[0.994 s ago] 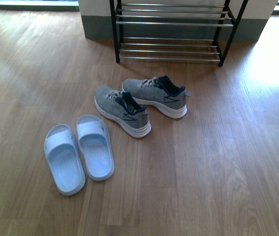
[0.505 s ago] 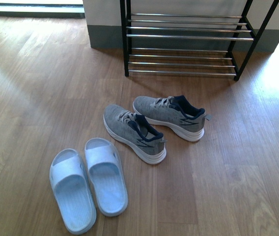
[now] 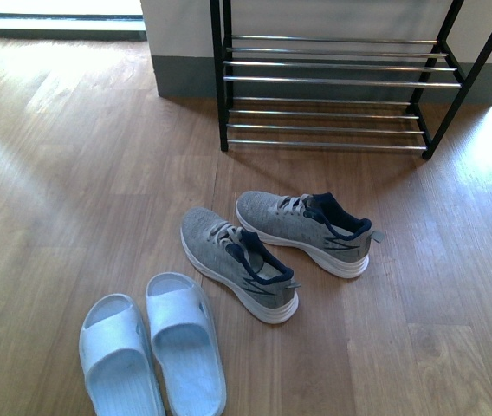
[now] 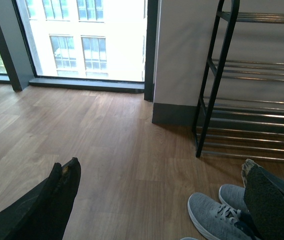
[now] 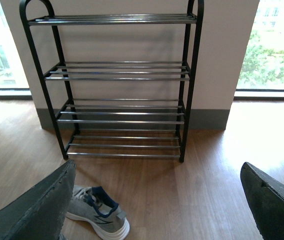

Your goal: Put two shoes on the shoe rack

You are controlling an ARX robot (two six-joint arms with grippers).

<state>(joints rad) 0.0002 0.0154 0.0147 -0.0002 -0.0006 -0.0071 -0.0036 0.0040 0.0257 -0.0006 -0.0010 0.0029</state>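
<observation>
- The left pincer [image 4: 158, 167] and the right pincer [image 5: 157, 169] are both spread wide and hold nothing. Neither arm shows in the front view.
- All four shoes lie on the wooden floor [image 3: 73, 173], none on the shoe rack [image 3: 341, 81] yet. The rack stands against the wall at 12 to 1 o'clock from the sneakers, and its rods are bare.
- The far sneaker [image 3: 305, 230] lies with its toe at about 10 o'clock and its heel at 4 o'clock. The near sneaker [image 3: 239, 265] is just beside it at 7 to 8 o'clock and angled a little more steeply. They look close to touching, though I cannot be sure they do.
- The slide sandals [image 3: 184, 345] sit side by side at 7 o'clock from the sneakers, toes toward 12 o'clock.
- Judging by the wrist views, the right arm is the nearer one for the far sneaker: its heel shows ahead of that pincer, with the rack straight beyond. The left wrist view catches the sneakers' toes and the near one's laces and part of its collar.
- The sneakers are grey mesh with white soles, dark navy collars and laces tied. The open collar looks the likeliest place to grip.
- The slides are pale blue-white plastic with ribbed footbeds.
</observation>
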